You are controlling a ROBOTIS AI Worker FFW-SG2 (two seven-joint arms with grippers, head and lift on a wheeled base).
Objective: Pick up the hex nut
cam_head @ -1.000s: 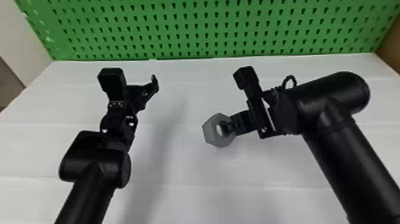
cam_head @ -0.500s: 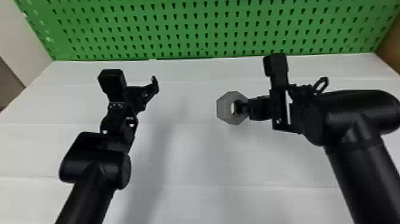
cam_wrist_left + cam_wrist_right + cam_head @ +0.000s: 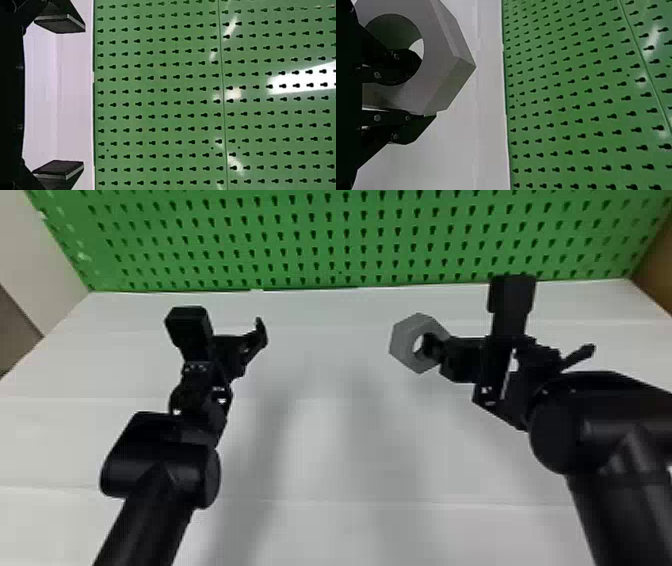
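Right at the tips of the black two-fingered right gripper (image 3: 417, 94) sits the big grey hex nut (image 3: 404, 340), pinched through its wall: one finger pokes into the hole, the other bears on the outside. Looks to me like it's up off the white table (image 3: 320, 450) underneath, so the pick itself is pretty much done and I'd call this the lift-and-hold bit. Off to the left of that hand, the black left gripper (image 3: 82, 97) has its fingers apart with nothing between them, so just leave it parked. To do this well, I'd keep the squeeze firm and go slow, since most of the nut hangs past the fingertips and could swivel around that one bit of wall. Don't ease off until it's wherever you want it, and keep it well short of the green pegboard (image 3: 340, 240) beyond the fingers. As for materials, the nut looks matte and smooth, maybe plastic, with flat sides, crisp corners and a round hole much wider than the finger inside it. The gripper fingers are dark and slim, with little round screw heads along them. The board past them is glossy, all rows of keyhole slots and bright glare, while the tabletop is paler and duller, with faint seams.
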